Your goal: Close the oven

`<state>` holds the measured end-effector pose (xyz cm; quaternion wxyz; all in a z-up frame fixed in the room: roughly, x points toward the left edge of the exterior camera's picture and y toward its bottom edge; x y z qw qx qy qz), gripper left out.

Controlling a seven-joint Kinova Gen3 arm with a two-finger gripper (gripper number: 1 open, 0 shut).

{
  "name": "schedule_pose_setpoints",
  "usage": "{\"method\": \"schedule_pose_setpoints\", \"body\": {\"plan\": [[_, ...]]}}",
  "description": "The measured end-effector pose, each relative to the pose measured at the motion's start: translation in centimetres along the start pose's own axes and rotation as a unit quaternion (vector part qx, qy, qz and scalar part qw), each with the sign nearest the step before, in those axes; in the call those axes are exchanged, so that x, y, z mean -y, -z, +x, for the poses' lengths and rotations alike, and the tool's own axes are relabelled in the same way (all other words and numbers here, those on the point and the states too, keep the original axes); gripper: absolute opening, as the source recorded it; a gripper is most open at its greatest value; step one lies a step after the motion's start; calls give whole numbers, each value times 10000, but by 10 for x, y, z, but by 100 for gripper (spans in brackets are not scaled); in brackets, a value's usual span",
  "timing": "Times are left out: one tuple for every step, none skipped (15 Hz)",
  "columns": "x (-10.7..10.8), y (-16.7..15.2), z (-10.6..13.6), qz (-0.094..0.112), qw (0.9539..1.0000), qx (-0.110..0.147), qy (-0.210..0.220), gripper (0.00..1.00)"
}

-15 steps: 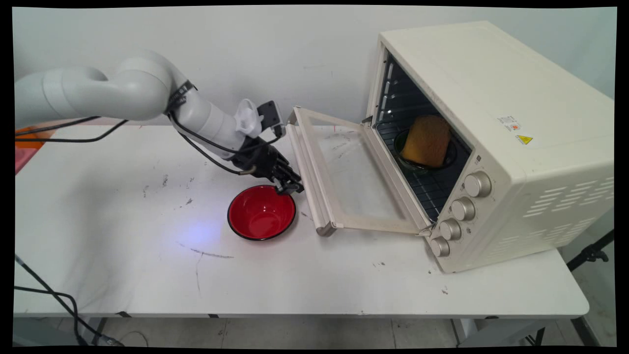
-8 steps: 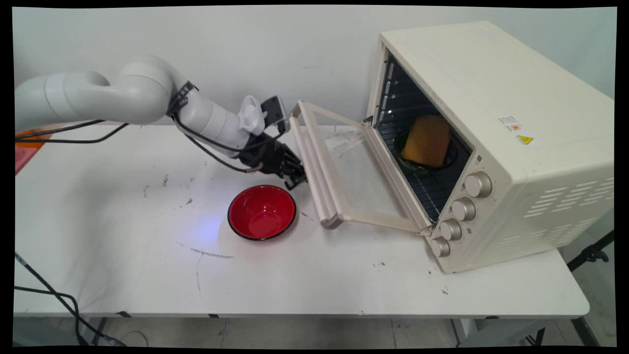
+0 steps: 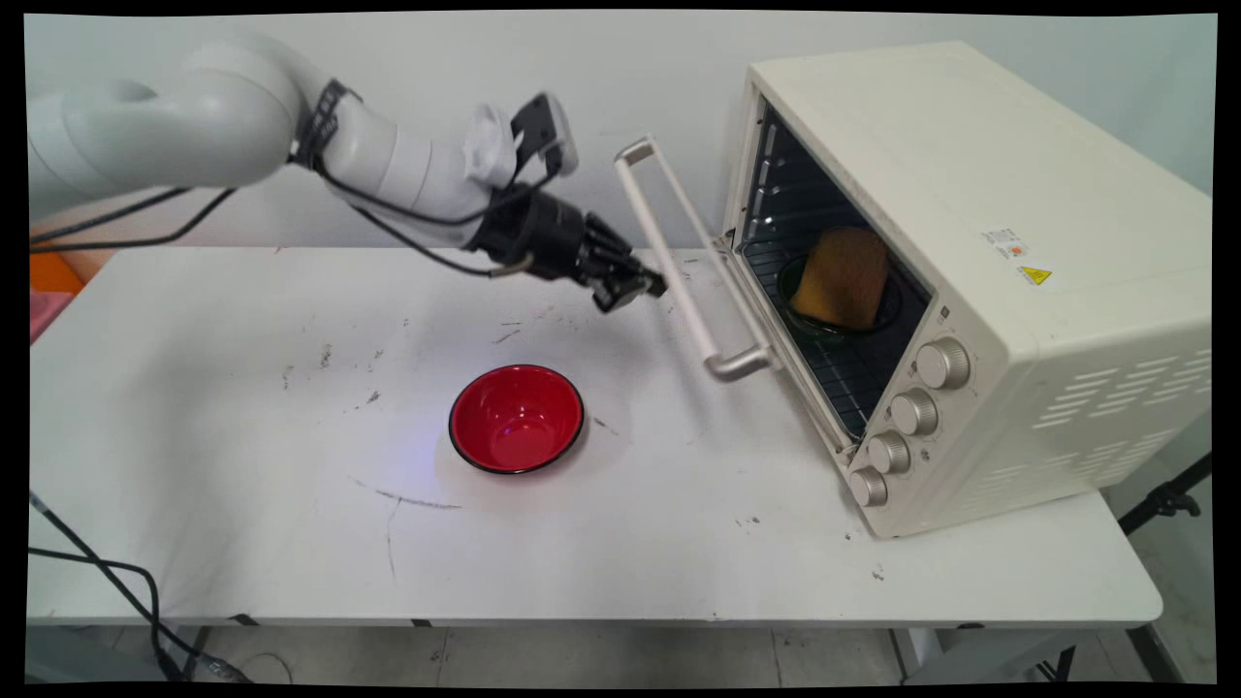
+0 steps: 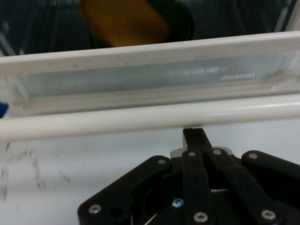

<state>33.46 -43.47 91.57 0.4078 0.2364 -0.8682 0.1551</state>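
My gripper is shut, with nothing between its fingers, and its tip presses against the underside of the oven door's white handle bar. In the hand view the closed tip touches that bar from below. The door of the cream toaster oven stands about half raised, tilted towards the opening. Inside on the rack sits a dark bowl holding a yellow-orange loaf, seen blurred through the open oven mouth as an orange shape.
A red bowl with a black rim stands on the white table, below and left of the gripper. The oven's several knobs face the front left. Black cables hang at the left table edge.
The gripper rose and moved right, pushing the door handle up. The door swung from lying nearly flat to about half shut. The red bowl stayed put.
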Motion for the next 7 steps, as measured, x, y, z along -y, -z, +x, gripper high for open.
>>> {"method": "schedule_pose_setpoints", "body": {"plan": [[-1,5,10,-25,10000,-70,-29,0],[-1,9,19,-48,9999,-117,-50,0],[0,12,24,-63,9999,-134,-56,0],[1,18,32,-86,9998,-141,-60,0],[2,22,37,-98,9999,-124,-60,0],[4,30,44,-130,9999,-57,-58,0],[5,38,48,-162,9999,30,-42,0]]}}
